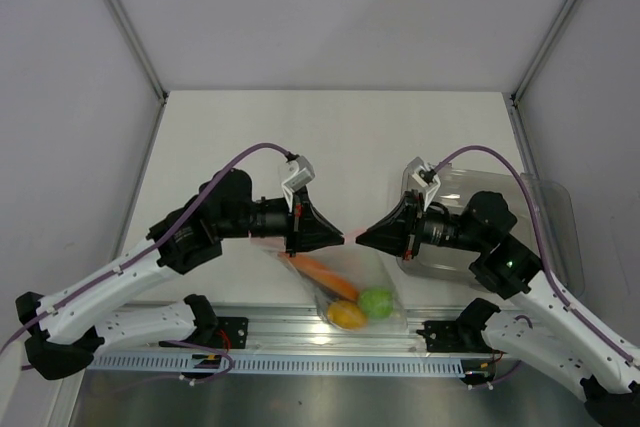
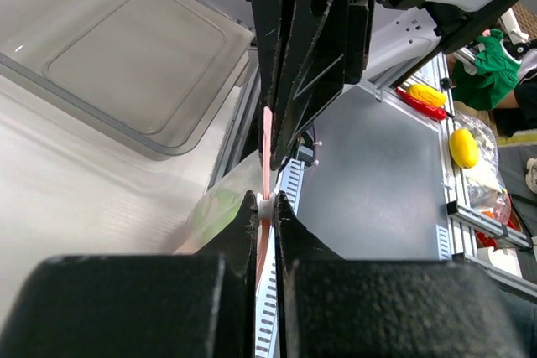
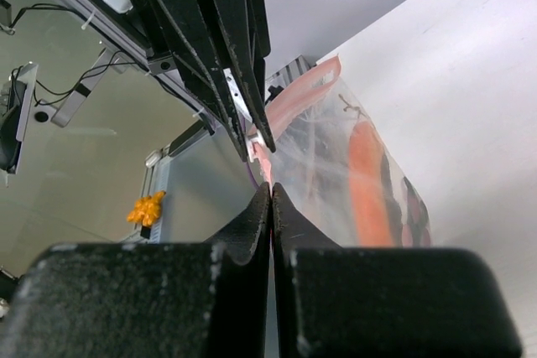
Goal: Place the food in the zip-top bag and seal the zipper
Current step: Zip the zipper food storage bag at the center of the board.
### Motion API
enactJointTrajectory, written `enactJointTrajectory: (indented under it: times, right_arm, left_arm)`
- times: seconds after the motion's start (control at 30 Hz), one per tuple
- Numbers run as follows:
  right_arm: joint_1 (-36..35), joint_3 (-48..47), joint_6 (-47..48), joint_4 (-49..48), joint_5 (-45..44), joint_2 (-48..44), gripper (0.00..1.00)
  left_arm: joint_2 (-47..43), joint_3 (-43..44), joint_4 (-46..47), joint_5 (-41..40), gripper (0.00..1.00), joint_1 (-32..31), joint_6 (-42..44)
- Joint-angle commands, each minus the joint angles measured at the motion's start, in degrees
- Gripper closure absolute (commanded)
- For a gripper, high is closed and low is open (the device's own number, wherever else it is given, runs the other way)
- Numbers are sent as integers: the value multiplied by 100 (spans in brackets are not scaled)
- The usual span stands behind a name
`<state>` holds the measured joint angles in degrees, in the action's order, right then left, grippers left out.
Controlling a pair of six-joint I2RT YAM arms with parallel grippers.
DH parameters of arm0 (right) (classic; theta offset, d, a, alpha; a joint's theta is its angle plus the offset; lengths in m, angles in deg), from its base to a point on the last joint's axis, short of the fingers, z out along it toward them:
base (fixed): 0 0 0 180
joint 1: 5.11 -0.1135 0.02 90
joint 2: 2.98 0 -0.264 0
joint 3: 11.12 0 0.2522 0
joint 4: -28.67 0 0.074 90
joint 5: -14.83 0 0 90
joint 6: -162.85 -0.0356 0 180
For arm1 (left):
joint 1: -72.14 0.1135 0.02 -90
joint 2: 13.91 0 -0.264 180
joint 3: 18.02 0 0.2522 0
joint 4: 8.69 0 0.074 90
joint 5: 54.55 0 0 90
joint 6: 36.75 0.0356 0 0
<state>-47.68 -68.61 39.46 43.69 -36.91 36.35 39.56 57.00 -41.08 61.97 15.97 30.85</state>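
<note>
The zip-top bag [image 1: 345, 287] hangs between my two grippers over the table's near edge. Inside it are the reddish-brown slice with orange edge [image 1: 325, 271], the green fruit [image 1: 376, 301] and the yellow-orange fruit [image 1: 347, 315]; the dark-green bit is not clear. My left gripper [image 1: 342, 237] is shut on the white slider [image 2: 267, 204] of the pink zipper [image 2: 268, 140]. My right gripper [image 1: 360, 238] is shut on the same strip [image 3: 289, 106] just beside it, tip to tip with the left gripper. In the right wrist view the bag [image 3: 336, 148] shows the orange slice [image 3: 366, 182].
The rigid clear tray [image 1: 548, 222] lies at the right, behind my right arm; it also shows in the left wrist view [image 2: 126, 48]. An aluminium rail [image 1: 300, 332] runs along the near edge under the bag. Spare toy foods [image 2: 463, 147] lie off the table.
</note>
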Motion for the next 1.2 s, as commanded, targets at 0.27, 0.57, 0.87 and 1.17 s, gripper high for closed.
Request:
enactJointTrajectory:
  times: [0.27,0.57,0.87,1.17]
  right_arm:
    - [-348,-496,192,-275,393,795,82]
    - [-428,-628,315,-214,419,752,76]
    - [-428,-769,508,112,410,628,84]
    - [-428,-787,535,120,402,699,100]
  left_arm:
    - [-135,-70,-53,90,99,26,16]
    - [-144,-70,-70,72,99,26,33]
    - [-127,-52,-61,116,99,26,42]
    - [-127,-43,-79,125,99,26,51]
